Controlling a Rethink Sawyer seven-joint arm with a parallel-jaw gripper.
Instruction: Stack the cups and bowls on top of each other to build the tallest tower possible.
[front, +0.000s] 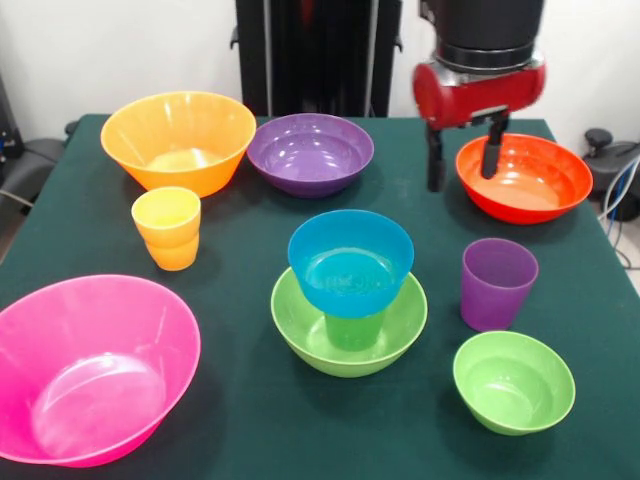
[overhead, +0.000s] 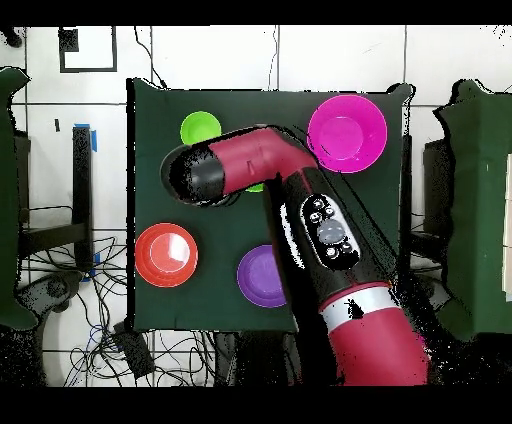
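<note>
Pink bowl (front: 92, 368) empty; lime-green bowl (front: 300, 322) holds green cup (front: 354, 330).

I see a small bowl (front: 350, 260) on a cup (front: 354, 328) standing in the middle bowl (front: 349, 320); another cup (front: 497, 283) stands right of it, another bowl (front: 513, 381) before that cup.

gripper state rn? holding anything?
End effector: open and empty, two fingers spread apart, hanging beside the red-orange bowl at the table's far side.
</note>
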